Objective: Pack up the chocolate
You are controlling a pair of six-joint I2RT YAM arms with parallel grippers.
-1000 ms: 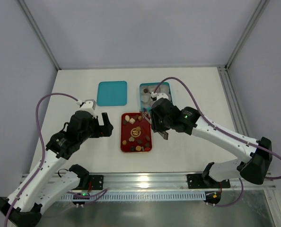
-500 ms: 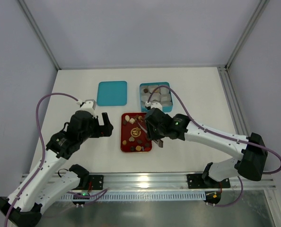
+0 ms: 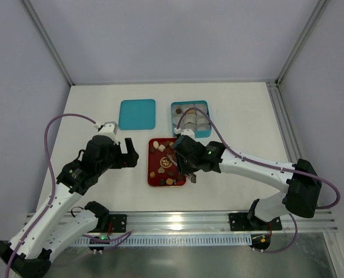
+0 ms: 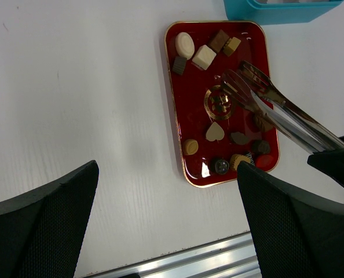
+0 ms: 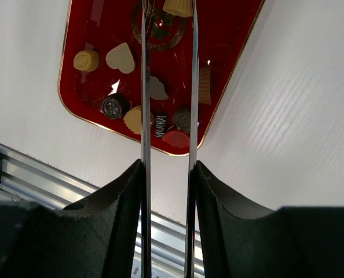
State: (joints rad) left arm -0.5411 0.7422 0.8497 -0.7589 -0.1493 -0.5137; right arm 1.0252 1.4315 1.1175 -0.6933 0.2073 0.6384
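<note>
White tabletop (image 3: 241, 116) under everything, metal rail (image 3: 178, 220) along its near edge. Nearest, left of the red tray (image 4: 195, 110): left gripper (image 4: 167, 168), fingers spread wide, nothing between them, bare table around. Over the tray's near-right part: right gripper (image 5: 167, 174), clamped on metal tongs (image 5: 144, 104), blades narrow and parallel. On the tray: the chocolate (image 4: 204, 57), loose pieces, mostly at the near and far ends. Only from the right wrist: a tan piece between the blades, held or lying loose unclear. Just beyond the tray's far-right corner: teal box (image 3: 206, 110) of paper cups (image 3: 196, 120). Only from above: teal lid (image 3: 137, 114), beyond the tray's far-left corner, apart from it. Open table right of the tray.
</note>
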